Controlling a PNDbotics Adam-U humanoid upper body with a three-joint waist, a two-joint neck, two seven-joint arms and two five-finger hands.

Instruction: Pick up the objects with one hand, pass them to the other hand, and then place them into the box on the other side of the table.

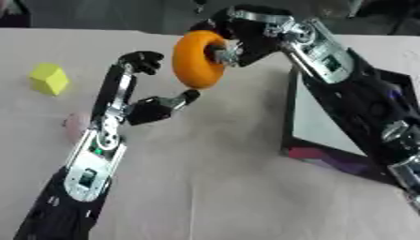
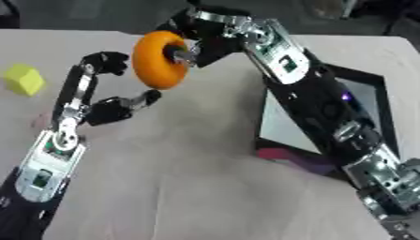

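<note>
Orange ball hangs mid-air over the table, right hand clamped on it. Left hand sits open beside it, thumb underneath. I'd keep the right hand's grip until it's over the box.

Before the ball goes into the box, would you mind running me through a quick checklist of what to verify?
1. Right hand holds the orange ball: ok.
2. Ball lifted off the table: ok.
3. Left hand open beside the ball, no longer holding it: ok.
4. Ball in the box: not ok, not yet.
5. Box on the right, its interior free for the ball: cannot tell, the right arm covers part of it.
6. Yellow block well away from both hands: ok.
</note>
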